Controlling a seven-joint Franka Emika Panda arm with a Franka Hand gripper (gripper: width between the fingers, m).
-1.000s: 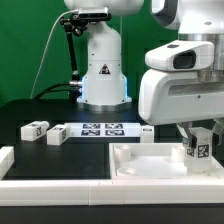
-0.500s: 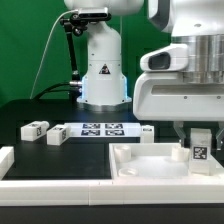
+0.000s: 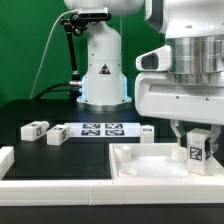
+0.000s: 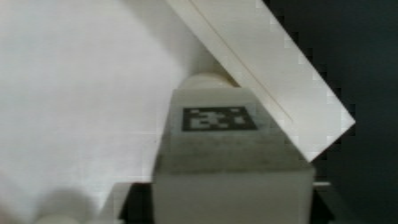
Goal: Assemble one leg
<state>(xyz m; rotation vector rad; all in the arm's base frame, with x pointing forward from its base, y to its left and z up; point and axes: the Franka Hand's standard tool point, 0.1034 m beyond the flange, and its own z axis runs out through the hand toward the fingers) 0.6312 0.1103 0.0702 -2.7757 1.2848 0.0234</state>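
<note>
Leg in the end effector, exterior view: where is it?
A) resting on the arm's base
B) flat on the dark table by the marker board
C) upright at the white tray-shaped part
C: the leg stands upright between the fingers of the end effector, at the white tray-shaped part, toward the exterior view's right. The wrist view also shows it against that part's rim.

Exterior view: bright, even light, low resolution, and slightly soft all over. The white arm housing (image 3: 175, 95) close to the lens is near blown out and has fuzzy edges. The counter (image 3: 40, 108) is very dark and the background is green. There is a blue glow on the rear robot base (image 3: 103, 92). Wrist view: very close and blurry. The leg (image 4: 222, 165) has a smeared tag, the white tray part (image 4: 71, 90) is washed flat, and the corners are black.
</note>
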